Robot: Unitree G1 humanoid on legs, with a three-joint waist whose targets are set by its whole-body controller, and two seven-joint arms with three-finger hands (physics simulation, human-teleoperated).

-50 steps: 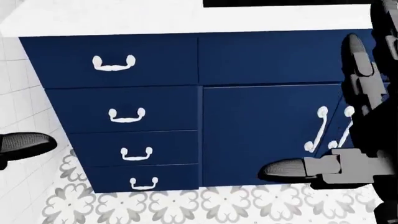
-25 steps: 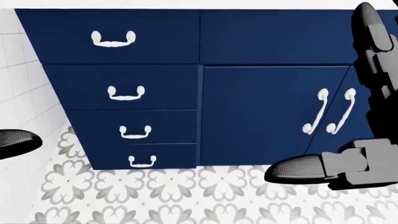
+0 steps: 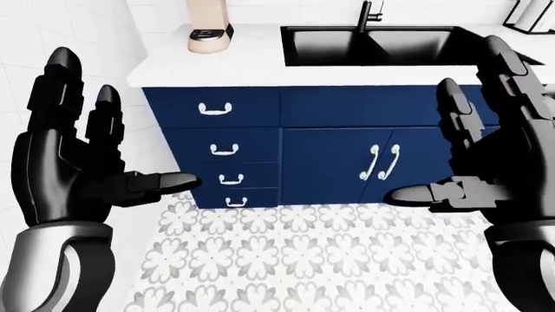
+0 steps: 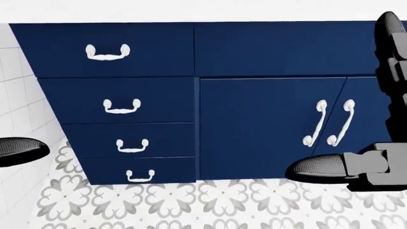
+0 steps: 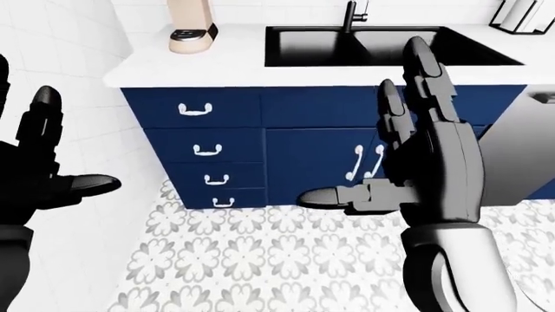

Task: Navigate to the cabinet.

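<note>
- Straight ahead in the left-eye view stands the navy cabinet (image 3: 334, 146), under a white counter (image 3: 252, 62), filling the upper middle of the picture.
- Its left part is a stack of four drawers (image 3: 224, 149) with white handles; its right part has two doors whose two long white door handles (image 3: 382, 162) stand side by side.
- Set into the counter is a black sink (image 3: 382, 44) with a dark faucet (image 3: 370, 14); a beige appliance (image 3: 209, 25) stands at the counter's left end.
- Below lies a grey flower-patterned floor (image 3: 278, 260); white wall tiles (image 3: 104, 39) run along the left.
- Left hand (image 3: 73, 162) is raised at the left edge, fingers spread apart, holding nothing.
- Right hand (image 5: 425, 169) is raised likewise, fingers apart and thumb pointing left, empty.
</note>
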